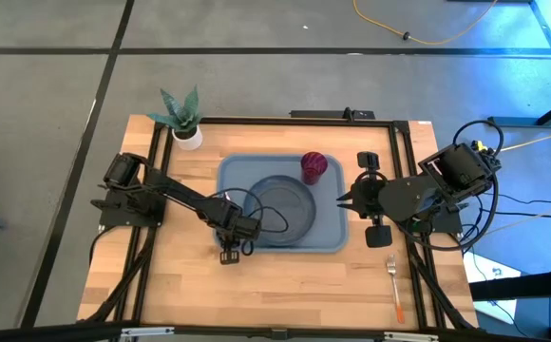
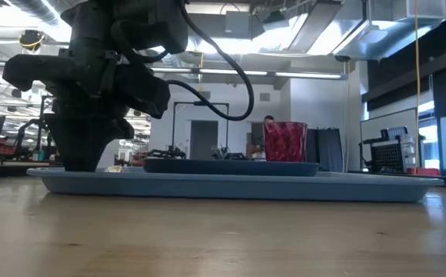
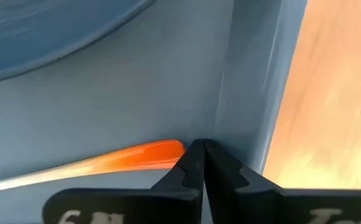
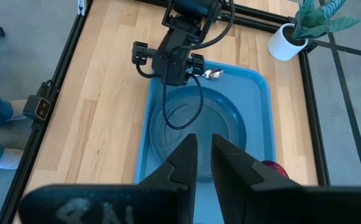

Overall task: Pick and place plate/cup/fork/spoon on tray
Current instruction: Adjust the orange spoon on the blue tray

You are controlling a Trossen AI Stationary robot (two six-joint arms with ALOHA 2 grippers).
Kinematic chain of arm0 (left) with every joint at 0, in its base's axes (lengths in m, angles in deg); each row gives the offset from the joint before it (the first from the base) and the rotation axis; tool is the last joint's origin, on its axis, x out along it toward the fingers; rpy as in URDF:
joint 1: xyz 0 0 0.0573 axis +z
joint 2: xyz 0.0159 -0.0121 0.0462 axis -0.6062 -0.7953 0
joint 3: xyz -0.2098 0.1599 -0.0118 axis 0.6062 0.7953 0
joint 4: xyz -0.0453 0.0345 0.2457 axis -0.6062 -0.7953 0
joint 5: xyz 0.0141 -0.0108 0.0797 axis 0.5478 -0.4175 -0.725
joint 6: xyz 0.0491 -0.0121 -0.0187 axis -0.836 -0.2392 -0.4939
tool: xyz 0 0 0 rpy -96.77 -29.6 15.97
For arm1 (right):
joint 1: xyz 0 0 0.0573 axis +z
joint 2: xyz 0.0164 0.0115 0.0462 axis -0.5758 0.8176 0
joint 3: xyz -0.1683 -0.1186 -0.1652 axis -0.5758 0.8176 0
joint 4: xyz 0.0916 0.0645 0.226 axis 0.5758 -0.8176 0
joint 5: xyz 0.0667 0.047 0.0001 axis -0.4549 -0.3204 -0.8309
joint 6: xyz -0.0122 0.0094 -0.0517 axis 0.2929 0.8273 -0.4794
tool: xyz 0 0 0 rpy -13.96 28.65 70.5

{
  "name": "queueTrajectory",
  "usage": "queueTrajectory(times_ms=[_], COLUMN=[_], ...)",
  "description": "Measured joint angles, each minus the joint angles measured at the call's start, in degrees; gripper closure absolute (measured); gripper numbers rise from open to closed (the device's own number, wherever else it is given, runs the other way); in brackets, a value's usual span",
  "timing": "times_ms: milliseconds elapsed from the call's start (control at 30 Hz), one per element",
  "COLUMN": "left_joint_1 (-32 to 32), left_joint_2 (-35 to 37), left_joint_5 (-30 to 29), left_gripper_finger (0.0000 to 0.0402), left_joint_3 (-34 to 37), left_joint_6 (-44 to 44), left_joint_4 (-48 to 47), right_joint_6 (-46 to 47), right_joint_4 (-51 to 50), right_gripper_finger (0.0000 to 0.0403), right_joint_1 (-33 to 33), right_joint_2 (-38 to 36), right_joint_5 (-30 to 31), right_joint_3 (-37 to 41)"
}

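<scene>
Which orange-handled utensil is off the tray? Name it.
The fork: it lies on bare wood near the table's front right corner, while the spoon lies inside the tray.

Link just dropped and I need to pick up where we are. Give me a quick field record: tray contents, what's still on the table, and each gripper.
tray: holds plate, cup, spoon
plate: centre of tray
cup: tray's far right corner
spoon: in tray near its left edge, at left gripper
fork: on table, near right, outside tray
left gripper: shut, at tray's near left corner
right gripper: empty, beside tray's right edge
</scene>
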Motion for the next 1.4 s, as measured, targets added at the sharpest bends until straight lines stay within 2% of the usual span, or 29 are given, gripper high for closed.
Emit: queueTrajectory(times_ms=[267,900,1233,1400], left_joint_1=[0.4,1.0,1.0,0.7], left_joint_2=[1.2,1.1,1.3,4.6], left_joint_5=[-1.9,-4.6,-4.1,-1.6], left_gripper_finger=[0.0401,0.0401,0.0401,0.0401], left_joint_3=[0.1,0.0,-0.1,-0.1], left_joint_6=[0.2,-1.1,-0.4,2.2], left_joint_4=[-3.1,-4.2,-6.4,-6.4], right_joint_6=[0.0,0.2,0.2,0.1], right_joint_4=[0.0,0.0,0.0,0.0], right_gripper_finger=[0.0353,0.0353,0.0353,0.0353], right_joint_1=[0.0,0.0,0.0,0.0], right_joint_2=[0.0,0.0,0.0,0.0], right_joint_5=[0.0,0.0,0.0,0.0], right_joint_3=[0.0,0.0,0.0,0.0])
